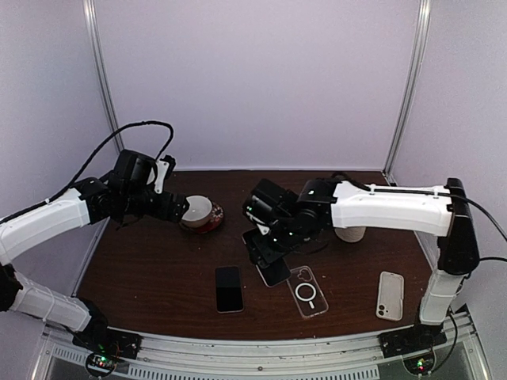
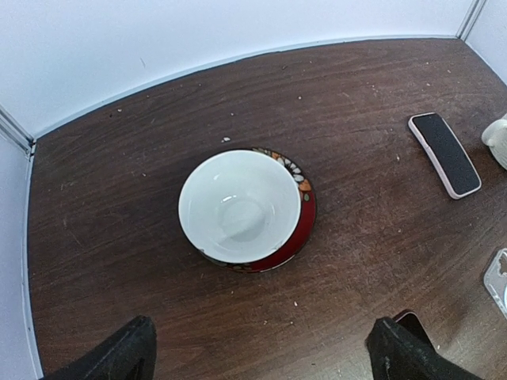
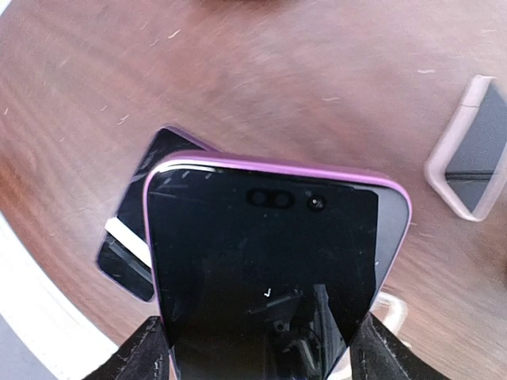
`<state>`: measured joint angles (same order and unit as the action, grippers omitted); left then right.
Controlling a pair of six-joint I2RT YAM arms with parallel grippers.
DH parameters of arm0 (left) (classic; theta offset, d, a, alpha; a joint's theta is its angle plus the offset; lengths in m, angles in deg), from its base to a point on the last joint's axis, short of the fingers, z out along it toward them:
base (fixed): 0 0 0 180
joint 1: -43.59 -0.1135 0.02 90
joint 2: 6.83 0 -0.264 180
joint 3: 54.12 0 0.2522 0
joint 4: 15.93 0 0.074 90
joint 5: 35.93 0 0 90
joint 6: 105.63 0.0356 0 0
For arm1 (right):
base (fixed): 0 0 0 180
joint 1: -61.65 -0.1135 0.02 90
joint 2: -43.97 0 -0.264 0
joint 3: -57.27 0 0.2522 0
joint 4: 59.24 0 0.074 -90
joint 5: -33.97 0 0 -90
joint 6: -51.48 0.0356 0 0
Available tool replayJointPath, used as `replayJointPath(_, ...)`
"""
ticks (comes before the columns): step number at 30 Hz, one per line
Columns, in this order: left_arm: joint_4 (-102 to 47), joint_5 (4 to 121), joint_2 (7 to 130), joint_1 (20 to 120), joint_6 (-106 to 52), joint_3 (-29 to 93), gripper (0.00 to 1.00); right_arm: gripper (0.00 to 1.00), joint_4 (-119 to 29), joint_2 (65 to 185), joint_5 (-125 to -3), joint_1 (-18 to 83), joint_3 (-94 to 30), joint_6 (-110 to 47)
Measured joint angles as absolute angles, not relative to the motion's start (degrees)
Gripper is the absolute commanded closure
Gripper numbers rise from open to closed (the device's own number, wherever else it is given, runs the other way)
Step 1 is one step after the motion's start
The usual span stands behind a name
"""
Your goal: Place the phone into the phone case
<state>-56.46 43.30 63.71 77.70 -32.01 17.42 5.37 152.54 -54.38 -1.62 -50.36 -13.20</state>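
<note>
The right tool (image 1: pixel 264 252) is gripping the purple-rimmed phone (image 3: pixel 261 261), with its two fingers (image 3: pixel 135 356) pressing against the phone's long edges. The phone is hanging tilted above the tabletop (image 1: pixel 142 269), its dark screen facing the wrist camera. It is sitting just to the left of the clear phone case (image 1: pixel 307 291) and a little farther from the arm bases than the case. Seen from above, the phone's lower end is coming close to the case's left edge, and I cannot tell whether the two are touching.

The case is lying flat on the tabletop with a ring mark showing on it. A black phone (image 1: pixel 229 288) is lying flat to the left of the case, on the far side of the held phone. A pale phone-shaped item (image 1: pixel 390 295) is lying to the right of the case, apart from it; whether it is a phone or another case is unclear. A white cup (image 1: pixel 349 233) is standing beyond the case, partly hidden by the right arm.

Well to the left of the case and farther back, a white bowl (image 2: pixel 238 206) is sitting on a red plate (image 2: pixel 305 229). The left tool (image 1: pixel 176 207) is hovering by the bowl on the side away from the case. Its fingers are spread wide and are holding nothing.
</note>
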Motion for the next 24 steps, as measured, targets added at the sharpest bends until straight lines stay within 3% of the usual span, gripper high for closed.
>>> replayJointPath(5, -56.6, 43.1, 64.1, 77.7, -31.9, 17.4, 0.02, 0.56, 1.5, 141.7, -46.0, -1.5, -36.1, -10.8)
replayJointPath(12, -56.7, 42.9, 65.1, 77.7, -31.7, 17.4, 0.02, 0.57, -5.8, 138.8, -41.9, -1.5, -17.7, -6.6)
replayJointPath(24, -56.7, 42.6, 65.5, 77.7, -31.3, 17.4, 0.02, 0.60, -10.9, 138.8, -41.2, -1.9, -15.4, -2.9)
